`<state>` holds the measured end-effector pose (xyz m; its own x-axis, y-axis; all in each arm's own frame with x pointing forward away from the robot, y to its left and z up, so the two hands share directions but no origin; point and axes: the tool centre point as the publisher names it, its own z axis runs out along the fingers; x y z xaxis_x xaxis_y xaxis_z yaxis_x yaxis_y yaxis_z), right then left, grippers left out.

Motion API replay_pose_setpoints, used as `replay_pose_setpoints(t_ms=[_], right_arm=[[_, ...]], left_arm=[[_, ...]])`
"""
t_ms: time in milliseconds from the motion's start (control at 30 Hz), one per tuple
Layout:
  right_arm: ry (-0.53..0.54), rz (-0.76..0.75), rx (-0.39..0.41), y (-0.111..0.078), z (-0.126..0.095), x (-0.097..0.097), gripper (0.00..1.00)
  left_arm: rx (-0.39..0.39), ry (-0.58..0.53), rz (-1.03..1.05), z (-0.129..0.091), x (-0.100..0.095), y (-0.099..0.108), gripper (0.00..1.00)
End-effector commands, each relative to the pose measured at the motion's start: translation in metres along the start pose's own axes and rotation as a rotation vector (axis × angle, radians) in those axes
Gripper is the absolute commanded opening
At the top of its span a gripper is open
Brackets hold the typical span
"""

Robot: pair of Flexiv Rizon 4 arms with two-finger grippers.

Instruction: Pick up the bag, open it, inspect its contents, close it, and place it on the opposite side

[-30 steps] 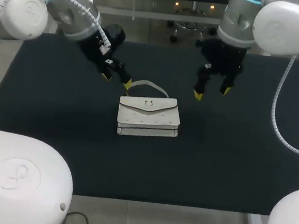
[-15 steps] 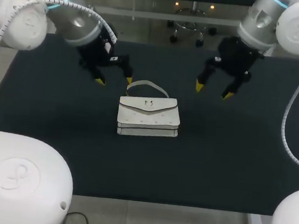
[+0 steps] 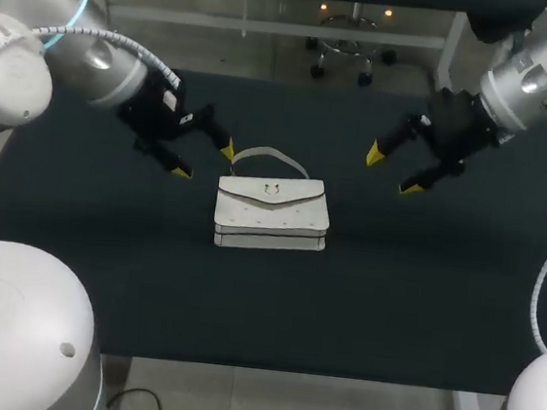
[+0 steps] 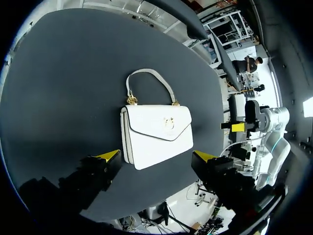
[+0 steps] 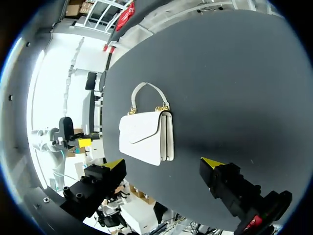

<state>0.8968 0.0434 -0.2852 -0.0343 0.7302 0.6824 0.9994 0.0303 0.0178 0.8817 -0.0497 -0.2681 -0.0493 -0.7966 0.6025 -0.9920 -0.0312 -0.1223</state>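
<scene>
1 white bag (image 3: 271, 215) (flap closed), left fingers (image 3: 225, 149) and right fingers (image 3: 375, 155) spread wide, empty

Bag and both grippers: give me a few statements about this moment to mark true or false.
1. The white bag rests on the table with its flap closed. True.
2. The left gripper is shut on the bag's handle. False: its fingers are open and hold nothing.
3. The right gripper is open and empty. True.
4. Both grippers are on the same side of the bag. False: in the head view, one is on each side.
</scene>
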Motion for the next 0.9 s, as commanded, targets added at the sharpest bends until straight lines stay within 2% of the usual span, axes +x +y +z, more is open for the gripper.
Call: replay_pose_setpoints(t_ms=[33, 100, 367, 600, 900], right_arm=[[0.135, -0.006, 0.008, 0.002, 0.014, -0.002, 1.0], [0.167, -0.003, 0.019, 0.004, 0.018, -0.002, 1.0], [0.158, -0.066, -0.001, 0.005, 0.03, 0.007, 1.0], [0.169, -0.098, 0.034, 0.003, 0.039, 0.009, 1.0], [0.167, -0.085, 0.049, 0.003, 0.041, 0.007, 1.0]], left_arm=[[0.007, 0.282, 0.085, 0.009, -0.01, 0.001, 1.0], [0.012, 0.309, 0.119, 0.012, -0.013, 0.0, 1.0], [0.01, 0.393, 0.186, 0.024, -0.018, -0.001, 1.0], [0.016, 0.486, 0.129, 0.028, -0.02, 0.001, 1.0], [0.023, 0.464, 0.117, 0.029, -0.021, 0.001, 1.0]])
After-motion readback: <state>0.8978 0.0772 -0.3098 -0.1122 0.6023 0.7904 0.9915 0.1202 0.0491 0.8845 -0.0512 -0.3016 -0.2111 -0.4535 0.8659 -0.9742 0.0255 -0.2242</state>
